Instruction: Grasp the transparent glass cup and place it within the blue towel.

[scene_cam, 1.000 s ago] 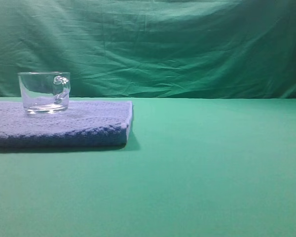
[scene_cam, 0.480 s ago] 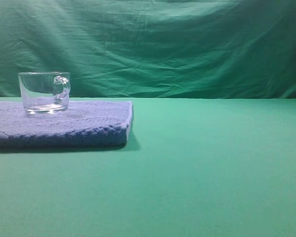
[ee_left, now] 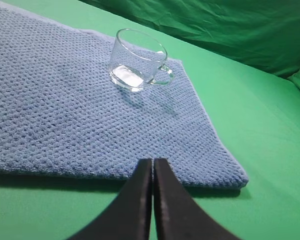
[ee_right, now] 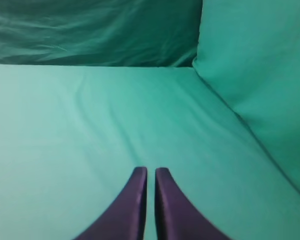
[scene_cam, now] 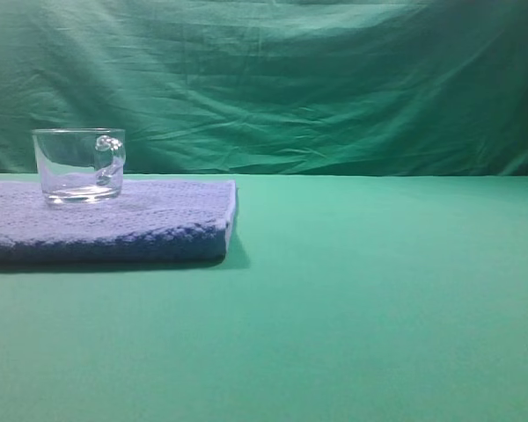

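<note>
My left hand: dark fingers pressed together, nothing between them, tips hanging over the near edge of the blue towel, apart from the glass.

My right hand: fingers drawn together with only a thin slit between, holding nothing, over bare green surface well away from the towel; neither towel nor cup shows in its view.

Blue towel: thick folded slab, nubby knit texture, lying flat on the green surface. In the high view it runs off the frame on the side away from its near right corner.

Transparent glass cup: upright on the towel, resting fully within its edges, toward the far side of the towel as my left wrist sees it. Looped handle points toward the towel's right-hand edge. Thick base, clear walls; I cannot tell whether it holds anything. In the high view the cup stands on the towel's top face, well back from the towel's right end.

Green cloth backdrop: wrinkled, hanging behind the towel and the surface.
</note>
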